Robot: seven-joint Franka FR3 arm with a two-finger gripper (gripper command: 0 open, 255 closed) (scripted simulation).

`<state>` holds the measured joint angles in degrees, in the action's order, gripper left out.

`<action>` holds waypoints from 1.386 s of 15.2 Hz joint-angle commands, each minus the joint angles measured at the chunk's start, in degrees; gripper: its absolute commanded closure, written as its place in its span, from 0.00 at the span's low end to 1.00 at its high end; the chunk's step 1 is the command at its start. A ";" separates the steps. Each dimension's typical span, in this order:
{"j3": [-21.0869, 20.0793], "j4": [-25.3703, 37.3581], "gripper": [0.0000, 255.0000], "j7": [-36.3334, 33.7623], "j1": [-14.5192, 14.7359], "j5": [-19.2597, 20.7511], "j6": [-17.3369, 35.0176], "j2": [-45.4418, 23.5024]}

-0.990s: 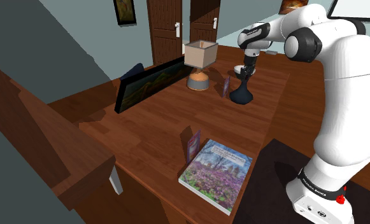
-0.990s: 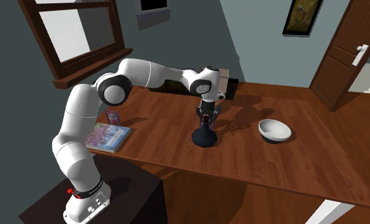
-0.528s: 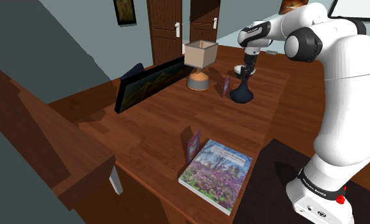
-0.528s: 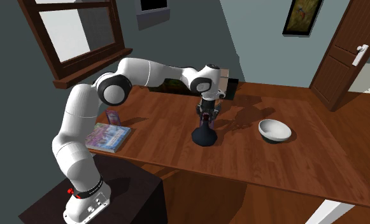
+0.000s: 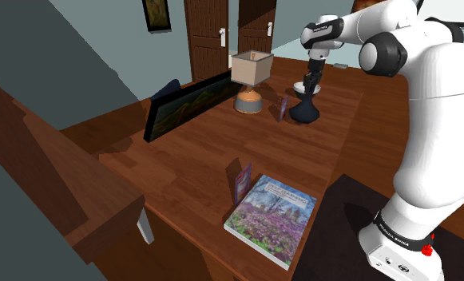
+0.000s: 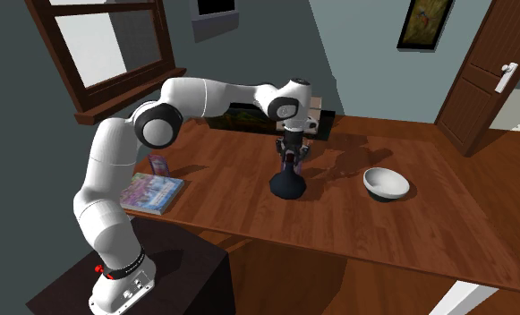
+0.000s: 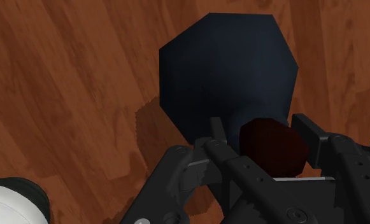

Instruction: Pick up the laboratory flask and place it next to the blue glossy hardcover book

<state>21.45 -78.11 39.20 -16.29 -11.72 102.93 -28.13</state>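
Dark wood planks make up your surface (image 5: 190,160), set in a room with grey-blue walls and brown doors (image 5: 206,36) beyond its far end. Your hand (image 5: 310,80) hangs at the end of the outstretched arm, pointing straight down, and its two fingers are closed narrow around the neck of the laboratory flask (image 5: 304,113).

From the wrist view you can see the hand (image 7: 263,137) clasping just below a dark red stopper (image 7: 272,146), with the flask (image 7: 228,70) flaring out beneath it into a broad, dark blue, faceted body (nearly black in this light). It hangs upright directly under the hand (image 6: 291,154). Whether the base of the flask (image 6: 287,184) is clear of the wood, you cannot tell for certain.

Near the hand, on the side away from the stand (image 5: 402,247), sits a white bowl (image 6: 386,183). A small upright booklet (image 5: 283,108) stands just beside the flask, and a lamp (image 5: 250,76) with a square shade stands a little beyond that.

Well apart from the hand, back by the stand, lies the flat hardcover book (image 5: 271,217), its glossy cover showing blue above pink blossoms. A second small booklet (image 5: 242,182) stands upright at its edge.
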 commanded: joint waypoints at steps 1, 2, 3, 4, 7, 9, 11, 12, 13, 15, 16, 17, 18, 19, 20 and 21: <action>0.07 1.49 1.00 -0.09 -0.16 0.07 -1.49 0.11; 0.09 2.23 1.00 -0.15 -0.23 0.11 -2.25 0.13; 0.11 3.00 1.00 -0.21 -0.31 0.13 -3.01 0.14; 0.13 3.79 1.00 -0.27 -0.40 0.15 -3.78 0.13; 0.17 6.33 1.00 -0.43 -0.70 0.16 -6.16 0.00; 0.18 7.34 1.00 -0.50 -0.82 0.15 -7.09 -0.08; 0.10 3.29 1.00 -2.50 1.64 1.32 -6.33 3.47; 0.02 1.48 1.00 -3.57 2.83 1.89 -6.06 5.14; -0.12 -0.19 1.00 -4.68 3.96 2.47 -5.86 6.74; -0.51 -3.16 1.00 -6.99 6.12 3.58 -5.62 9.76; -0.77 -4.48 1.00 -8.20 7.14 4.12 -5.58 11.18; -1.05 -5.69 1.00 -9.42 8.14 4.64 -5.59 12.54; -1.37 -6.80 1.00 -10.67 9.09 5.14 -5.64 13.85; -1.73 -7.82 1.00 -11.93 10.02 5.62 -5.74 15.10; -2.10 -8.74 1.00 -13.21 10.94 6.07 -5.87 16.29; -2.52 -9.57 1.00 -14.50 11.81 6.50 -6.05 17.43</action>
<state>19.30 -86.14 26.14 -5.51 -5.89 96.95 -12.58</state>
